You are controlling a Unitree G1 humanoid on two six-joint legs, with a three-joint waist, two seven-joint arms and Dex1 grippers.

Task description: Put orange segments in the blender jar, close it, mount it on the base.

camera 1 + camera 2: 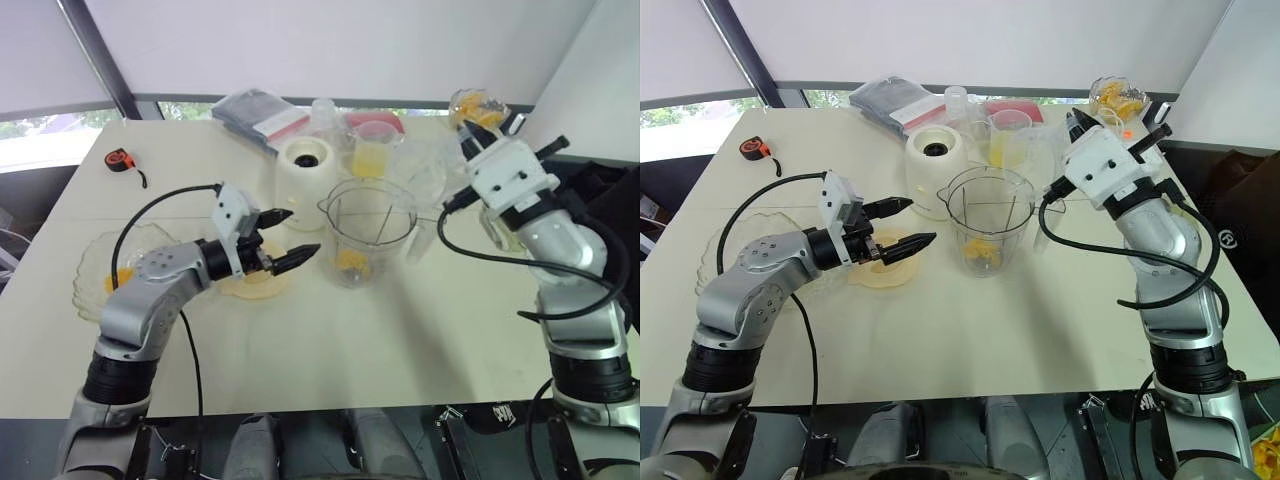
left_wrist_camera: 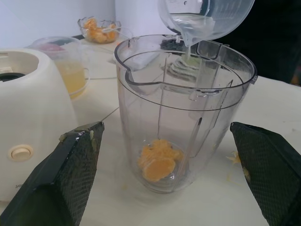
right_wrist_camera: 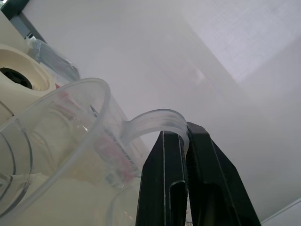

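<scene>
Two grippers, two different jobs here. The right gripper (image 3: 181, 141) has its fingers pinched tight on the handle of a clear measuring cup (image 2: 207, 19), tipped so its spout hangs over the rim of the blender jar (image 1: 367, 230) — a thin stream of liquid is running in, which I'd guess is the reason for the tilt. The left gripper (image 1: 283, 237) sits with its jaws wide apart, holding nothing, the jar straight ahead of its fingertips and just short of them; my read is it's parked there to steady or grab the jar once the pour is done.

Counting stuff: one jar, with a small clump of orange segments (image 2: 159, 162) at the bottom — can't tell exactly how many, two or three maybe. One base (image 1: 308, 168) stands just beyond the left gripper, beside the jar, socket up and bare. One cup of yellow liquid (image 1: 371, 150) further back, one small bowl of more fruit (image 1: 476, 106) past the right gripper, and one flat cream lid (image 1: 255, 285) right under the left fingers. Jar's not closed or mounted yet.
</scene>
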